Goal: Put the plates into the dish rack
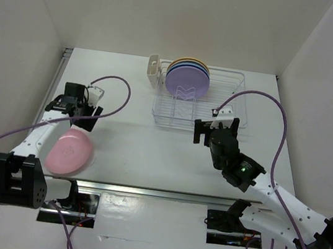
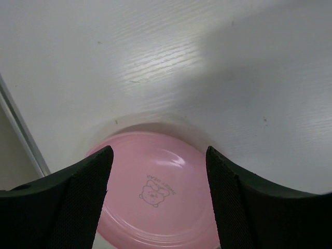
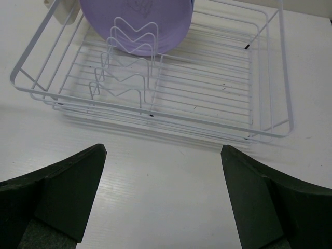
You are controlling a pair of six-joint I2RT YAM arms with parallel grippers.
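Item: pink plate (image 1: 69, 152), one, lying flat and face-up on the table (image 1: 149, 153) at the near left, just below the left gripper (image 2: 158, 155), whose fingers stand wide apart and hold nothing. Being round it has no long axis, and its hollow faces straight up. Likely light, stiff, smooth plastic, slippery rather than fragile, best pinched at the raised rim. The other plates (image 1: 187, 77) stand on edge at the far end of the dish rack (image 1: 220, 101), with the right gripper (image 3: 163, 150) spread wide and empty before it.
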